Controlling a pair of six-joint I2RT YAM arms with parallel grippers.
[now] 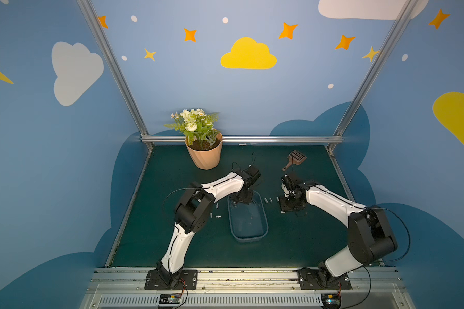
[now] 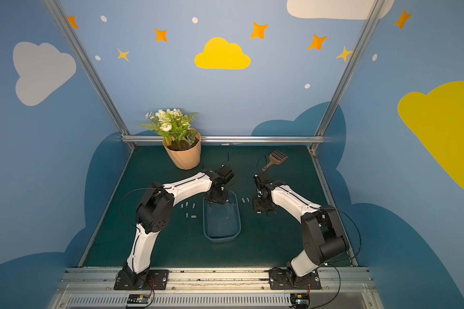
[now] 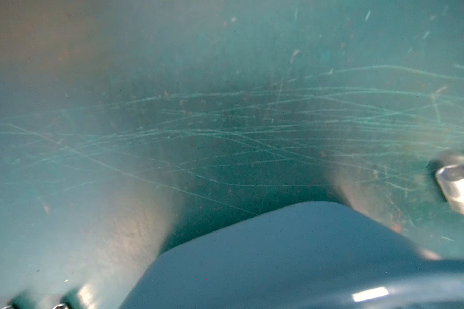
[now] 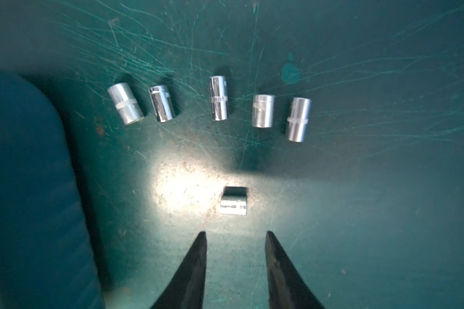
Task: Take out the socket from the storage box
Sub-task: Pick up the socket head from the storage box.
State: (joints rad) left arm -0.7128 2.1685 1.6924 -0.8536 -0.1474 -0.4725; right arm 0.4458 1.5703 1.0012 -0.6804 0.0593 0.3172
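The sockets (image 4: 219,97) are short, shiny silver cylinders. Five lie in a row on the green table (image 1: 292,240), just right of the box (image 1: 248,239). A sixth socket (image 4: 233,204) lies just beyond the right tool (image 4: 236,235), whose jaws are spread and empty. More sockets (image 2: 187,206) lie left of the box. The box is shallow, translucent blue, and its contents are unclear. The left tool (image 1: 240,200) dips into its far end; I cannot tell how its jaws stand.

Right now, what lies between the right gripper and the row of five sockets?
One short socket, alone on the mat ahead of the right gripper; the row of five sockets is beyond it. The right wrist view shows this.
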